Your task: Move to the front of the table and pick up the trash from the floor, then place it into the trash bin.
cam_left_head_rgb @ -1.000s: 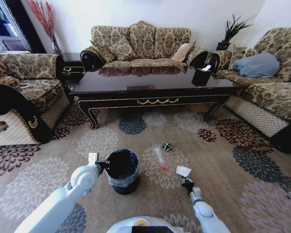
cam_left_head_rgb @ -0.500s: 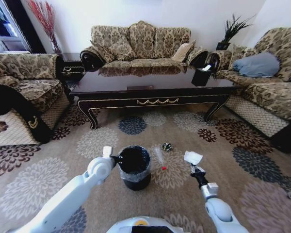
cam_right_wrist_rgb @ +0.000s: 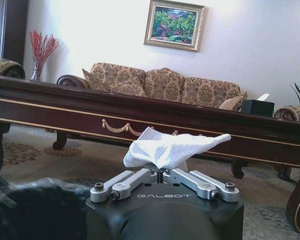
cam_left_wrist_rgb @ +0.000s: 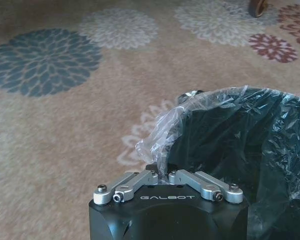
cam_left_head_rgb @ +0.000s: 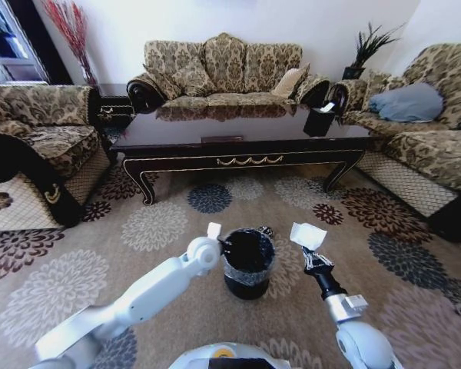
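In the head view, the left gripper [cam_left_head_rgb: 224, 244] is clamped on the left rim of the round black trash bin [cam_left_head_rgb: 247, 265], whose crinkled liner folds over its edge. The bin stands on the flowered carpet of the floor [cam_left_head_rgb: 161, 223], in front of the long glossy table [cam_left_head_rgb: 238, 131]. The right gripper [cam_left_head_rgb: 310, 255] holds a crumpled white paper [cam_left_head_rgb: 307, 234] above the carpet, just right of the bin. A small dark scrap [cam_left_head_rgb: 266, 230] peeks out behind the bin, partly hidden.

In the left wrist view, the left gripper's jaws [cam_left_wrist_rgb: 163, 176] are closed on a pinch of clear, wrinkled liner at the bin [cam_left_wrist_rgb: 235, 145] rim. The bin is cut off at the frame edge.

In the right wrist view, the right gripper's jaws [cam_right_wrist_rgb: 162, 174] are closed on the paper [cam_right_wrist_rgb: 171, 148], a soft folded piece whose long axis runs parallel to the tabletop edge [cam_right_wrist_rgb: 140, 102] behind it.
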Motion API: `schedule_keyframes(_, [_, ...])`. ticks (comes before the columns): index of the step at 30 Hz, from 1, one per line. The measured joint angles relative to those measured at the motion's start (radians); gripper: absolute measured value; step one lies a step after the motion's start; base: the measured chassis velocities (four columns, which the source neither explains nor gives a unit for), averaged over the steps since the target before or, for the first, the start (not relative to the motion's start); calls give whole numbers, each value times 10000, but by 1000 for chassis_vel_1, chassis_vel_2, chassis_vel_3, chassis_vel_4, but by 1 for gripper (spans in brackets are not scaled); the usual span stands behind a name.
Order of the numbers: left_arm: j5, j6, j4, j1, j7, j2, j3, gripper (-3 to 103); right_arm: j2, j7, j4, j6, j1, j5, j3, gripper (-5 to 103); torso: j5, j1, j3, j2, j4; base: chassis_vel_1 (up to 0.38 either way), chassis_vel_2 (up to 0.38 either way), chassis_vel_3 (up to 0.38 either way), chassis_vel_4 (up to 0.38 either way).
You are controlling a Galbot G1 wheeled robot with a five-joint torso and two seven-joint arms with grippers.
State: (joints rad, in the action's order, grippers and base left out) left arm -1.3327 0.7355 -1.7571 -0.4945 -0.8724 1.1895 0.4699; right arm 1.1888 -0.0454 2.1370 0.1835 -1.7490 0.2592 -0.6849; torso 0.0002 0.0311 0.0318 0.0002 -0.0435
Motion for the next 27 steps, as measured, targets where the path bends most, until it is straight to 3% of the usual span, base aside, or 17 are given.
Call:
schedule_keyframes(8, [-57,-1,412,482,-163,487,445,3,-24,47,392,-89,-159,-305,429,0,0,0,0,0,3,0,0,0,0])
schedule_keyframes(13, [-108,0,560,644,-277,1208,791,3,-6,37,165,-83,-56,-474,886,0,-1,0,0,0,-4,0,0,0,0])
schedule_keyframes(27, [-424,0,267,1027,-435,1280,1210,3,-34,15,-319,-98,139,-689,1376,-2,-1,0,0,0,1,0,0,0,0])
